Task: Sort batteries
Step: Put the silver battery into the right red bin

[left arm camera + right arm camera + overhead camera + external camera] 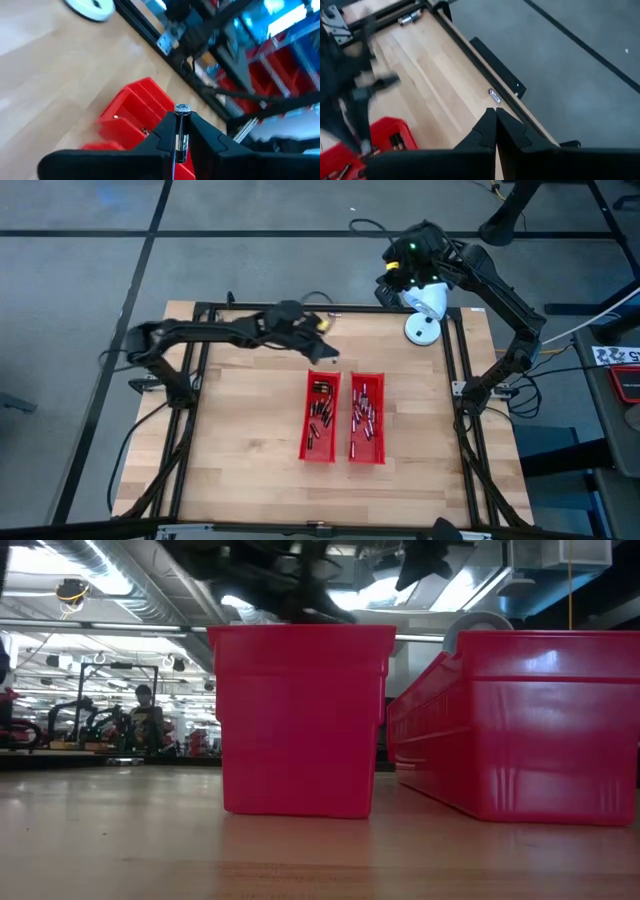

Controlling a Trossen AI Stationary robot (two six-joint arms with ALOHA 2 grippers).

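Note:
Two red trays stand side by side mid-table, the left tray and the right tray. Each holds several small batteries. My left gripper hovers over the far end of the left tray, shut on one silvery battery. My right gripper is raised over the table's far right corner, shut with nothing between its fingers. In the low view both trays rest with their bottoms on the wood, and the grippers are only dark shapes above. My left gripper pinches the battery's sides between its two fingers. The battery lies along the fingers, and its metal end sticks out past the fingertips. It is lifted clear, above the table, with the red trays below it.
A white round disc lies near the far right corner, under my right arm. A black metal frame runs around the wooden table top. Bare wood lies left and near of the trays.

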